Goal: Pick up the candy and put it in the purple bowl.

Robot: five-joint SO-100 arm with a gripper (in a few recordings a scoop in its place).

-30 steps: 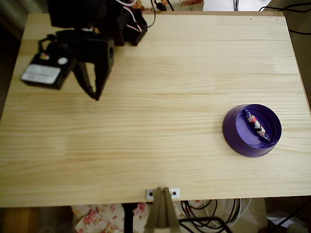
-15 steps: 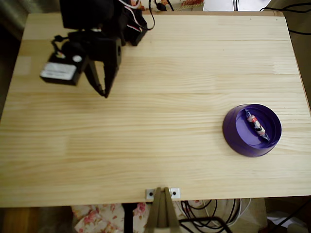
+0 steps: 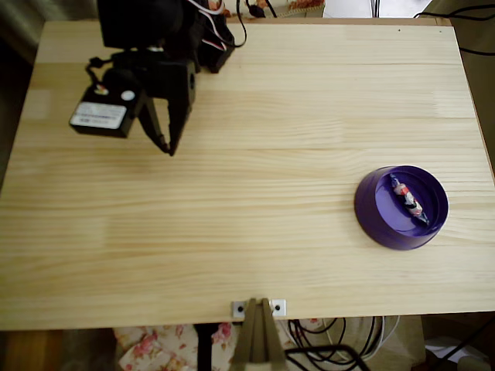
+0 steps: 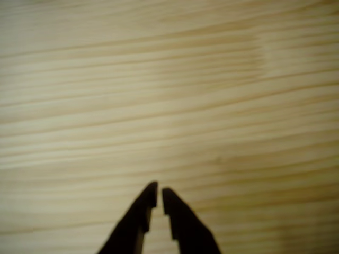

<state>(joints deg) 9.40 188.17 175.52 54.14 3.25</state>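
The candy (image 3: 407, 199), white with red and blue marks, lies inside the purple bowl (image 3: 370, 209) at the right side of the table in the overhead view. My black gripper (image 3: 167, 147) hangs over the far left part of the table, well apart from the bowl. Its fingers meet at the tips with nothing between them. In the wrist view the gripper (image 4: 159, 194) shows its two dark fingertips almost touching above bare wood.
The pale wooden table (image 3: 247, 232) spreads wide between the arm and the bowl. The arm's base and cables (image 3: 209, 31) sit at the far left edge. A small metal bracket (image 3: 259, 308) sits at the near edge.
The arm has swung a little to the right over the far left of the table, then nearly stopped. The candy and bowl have not moved.
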